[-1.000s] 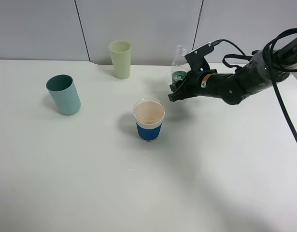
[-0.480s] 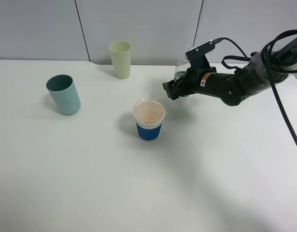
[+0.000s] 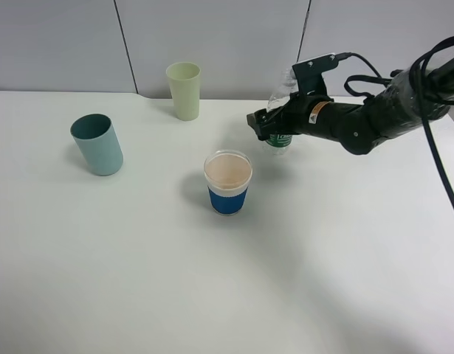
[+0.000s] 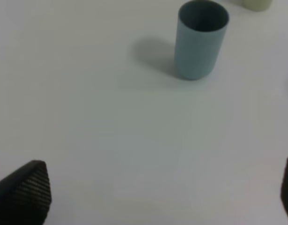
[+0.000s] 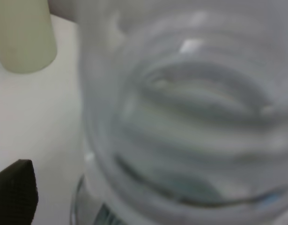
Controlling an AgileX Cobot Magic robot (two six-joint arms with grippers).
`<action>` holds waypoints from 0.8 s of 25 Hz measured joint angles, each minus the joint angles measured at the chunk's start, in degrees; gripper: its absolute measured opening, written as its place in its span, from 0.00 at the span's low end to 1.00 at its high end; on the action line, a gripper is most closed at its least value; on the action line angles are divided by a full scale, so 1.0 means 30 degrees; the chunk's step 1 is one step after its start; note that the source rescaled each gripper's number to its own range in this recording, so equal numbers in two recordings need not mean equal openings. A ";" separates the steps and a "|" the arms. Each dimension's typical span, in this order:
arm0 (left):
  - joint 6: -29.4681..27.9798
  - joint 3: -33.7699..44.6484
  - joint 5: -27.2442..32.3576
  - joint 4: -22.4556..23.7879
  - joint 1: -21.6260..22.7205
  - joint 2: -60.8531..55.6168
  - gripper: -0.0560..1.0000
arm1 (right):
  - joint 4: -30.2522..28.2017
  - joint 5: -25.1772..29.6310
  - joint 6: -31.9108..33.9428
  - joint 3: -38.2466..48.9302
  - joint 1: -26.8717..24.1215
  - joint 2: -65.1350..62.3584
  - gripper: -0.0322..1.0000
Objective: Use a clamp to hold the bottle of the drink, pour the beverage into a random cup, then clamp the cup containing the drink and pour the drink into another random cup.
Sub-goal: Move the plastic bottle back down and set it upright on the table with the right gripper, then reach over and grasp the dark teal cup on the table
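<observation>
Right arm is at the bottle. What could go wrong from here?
1. The blue-sleeved cup close to the right gripper already looks full of a beige drink; pouring there would likely overflow it.
2. The bottle looks tilted in the grip, and the right wrist view is too blurred to confirm the hold, so it might slip.

Your left gripper (image 4: 157, 194) hangs above the white table (image 4: 111, 122) with its jaws wide apart. Only one dark ribbed fingertip (image 4: 25, 190) and a sliver of the other show. Ahead, the teal cup (image 4: 201, 40) stands upright on the table, well apart from the gripper. A pale yellow-green tumbler (image 4: 256, 3), cut off by the frame, stands near the cup.
</observation>
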 joint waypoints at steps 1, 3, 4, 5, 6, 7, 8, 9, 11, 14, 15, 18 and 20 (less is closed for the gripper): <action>0.0000 0.0000 0.0000 0.0000 0.0000 0.0000 1.00 | 0.0000 0.0459 0.0078 0.0000 0.0000 -0.0373 1.00; 0.0000 0.0000 0.0000 0.0000 0.0000 0.0000 1.00 | 0.0000 0.1433 0.0143 0.0000 0.0000 -0.1152 1.00; 0.0000 0.0000 0.0000 0.0000 0.0000 0.0000 1.00 | 0.0000 0.1945 0.0166 0.0000 0.0000 -0.1630 1.00; 0.0000 0.0000 0.0000 0.0000 0.0000 0.0000 1.00 | 0.0000 0.2435 0.0227 0.0000 0.0000 -0.2136 1.00; 0.0000 0.0000 0.0000 0.0000 0.0000 0.0000 1.00 | 0.0000 0.2959 0.0334 0.0000 0.0000 -0.2590 1.00; 0.0000 0.0000 0.0000 0.0000 0.0000 0.0000 1.00 | 0.0000 0.3379 0.0447 0.0000 0.0000 -0.3129 1.00; 0.0000 0.0000 0.0000 0.0000 0.0000 0.0000 1.00 | 0.0000 0.3873 0.0630 0.0000 0.0000 -0.3699 1.00; 0.0000 0.0000 0.0000 0.0000 0.0000 0.0000 1.00 | 0.0019 0.4283 0.0781 0.0009 0.0000 -0.4255 1.00; 0.0000 0.0000 0.0000 0.0000 0.0000 0.0000 1.00 | 0.0063 0.4888 0.1025 0.0009 0.0000 -0.5218 1.00; 0.0000 0.0000 0.0000 0.0000 0.0000 0.0000 1.00 | 0.0122 0.5550 0.1098 0.0009 0.0000 -0.6653 1.00; 0.0000 0.0000 0.0000 0.0000 0.0000 0.0000 1.00 | 0.0122 0.5827 0.1112 0.0009 0.0000 -0.7166 1.00; 0.0000 0.0000 0.0000 0.0000 0.0000 0.0000 1.00 | 0.0122 0.6933 0.1138 0.0009 -0.0200 -0.8514 1.00; 0.0000 0.0000 0.0000 0.0000 0.0000 0.0000 1.00 | 0.0122 0.7774 0.1296 0.0009 -0.0556 -0.9238 1.00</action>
